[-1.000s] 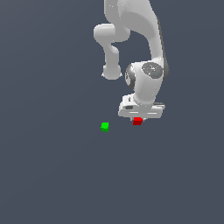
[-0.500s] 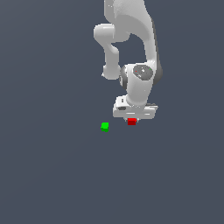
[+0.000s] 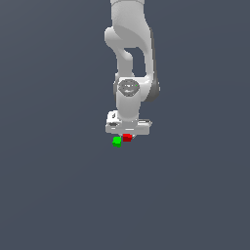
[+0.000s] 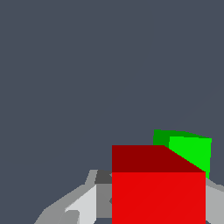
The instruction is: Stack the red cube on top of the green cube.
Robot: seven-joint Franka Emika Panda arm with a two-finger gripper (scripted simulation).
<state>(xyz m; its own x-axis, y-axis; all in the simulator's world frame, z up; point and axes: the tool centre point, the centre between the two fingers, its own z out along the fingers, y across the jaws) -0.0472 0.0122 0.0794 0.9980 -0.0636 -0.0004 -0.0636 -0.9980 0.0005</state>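
Two tiny cubes sat at the claw [image 3: 128, 136]: the red cube [image 3: 127, 137] gripped between its closed fingers, the green cube [image 3: 117, 141] just beside and slightly lower, seemingly apart.

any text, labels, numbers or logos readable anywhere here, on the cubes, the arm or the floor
None: no text, number, label or logo can be read in either view.
The red cube and the green cube have plain, unmarked faces.
The white arm and its hand show no lettering.
The grey floor is bare of any marking.
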